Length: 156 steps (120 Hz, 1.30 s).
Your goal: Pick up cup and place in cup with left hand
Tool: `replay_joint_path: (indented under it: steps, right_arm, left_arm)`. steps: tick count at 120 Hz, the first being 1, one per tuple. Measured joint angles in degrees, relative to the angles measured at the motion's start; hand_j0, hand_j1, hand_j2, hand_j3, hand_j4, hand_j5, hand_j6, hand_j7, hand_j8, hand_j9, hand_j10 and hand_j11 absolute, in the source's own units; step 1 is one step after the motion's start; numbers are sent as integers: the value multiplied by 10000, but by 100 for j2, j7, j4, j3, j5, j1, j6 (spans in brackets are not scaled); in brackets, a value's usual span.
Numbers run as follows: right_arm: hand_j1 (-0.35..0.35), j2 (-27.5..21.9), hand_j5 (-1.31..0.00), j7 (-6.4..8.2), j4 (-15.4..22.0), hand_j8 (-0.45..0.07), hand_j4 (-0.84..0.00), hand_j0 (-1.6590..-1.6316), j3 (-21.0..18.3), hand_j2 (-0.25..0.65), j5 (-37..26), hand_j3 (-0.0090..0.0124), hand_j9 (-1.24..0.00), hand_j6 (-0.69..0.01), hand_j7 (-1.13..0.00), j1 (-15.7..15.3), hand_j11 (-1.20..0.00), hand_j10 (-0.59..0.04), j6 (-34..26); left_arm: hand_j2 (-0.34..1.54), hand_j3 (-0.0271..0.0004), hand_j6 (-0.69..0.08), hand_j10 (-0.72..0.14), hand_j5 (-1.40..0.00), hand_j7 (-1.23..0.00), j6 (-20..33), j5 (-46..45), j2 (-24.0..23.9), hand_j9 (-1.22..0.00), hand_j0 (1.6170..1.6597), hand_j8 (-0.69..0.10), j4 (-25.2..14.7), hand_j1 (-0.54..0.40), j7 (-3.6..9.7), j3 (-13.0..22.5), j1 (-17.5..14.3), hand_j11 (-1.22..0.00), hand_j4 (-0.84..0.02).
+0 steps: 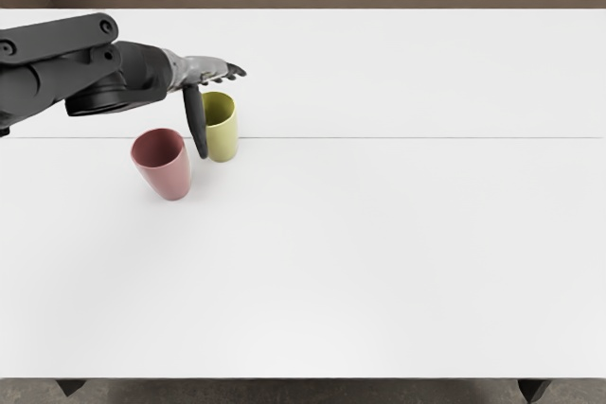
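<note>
Left hand (204, 71) open, fingers extended, thumb angled down, nothing held. Yellow cup (223, 131) on table (379, 253), below fingers, partly behind thumb; contact unclear. Pink cup (167, 169) just beside, on thumb's other side, nearer picture's bottom. Both mouths up, long axes roughly vertical.
</note>
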Motion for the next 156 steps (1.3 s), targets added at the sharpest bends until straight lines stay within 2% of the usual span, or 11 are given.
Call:
replay_joint_path:
  steps: [34,101,156]
  right_arm:
    - [-3491,0,0,0,0,-1,-1,-16581,0,0,-1,0,0,-2,0,0,0,0,2]
    - [-3491,0,0,0,0,-1,-1,-16581,0,0,-2,0,0,-2,0,0,0,0,-1]
    - [-3491,0,0,0,0,-1,-1,-16581,0,0,-1,0,0,-1,0,0,0,0,1]
  left_arm:
    - [115,0,-553,-541,-684,-683,335,-1,-49,-682,16581,-550,4,2870,0,173,11,-681,-545]
    - [361,0,-1771,-1759,-2267,-2265,628,50,-141,-2264,16581,-1769,38,1411,0,279,82,-2264,-1763]
    - [420,0,-2051,-2040,-2632,-2631,909,47,-237,-2630,16581,-2049,39,1075,-8,286,126,-2629,-2043]
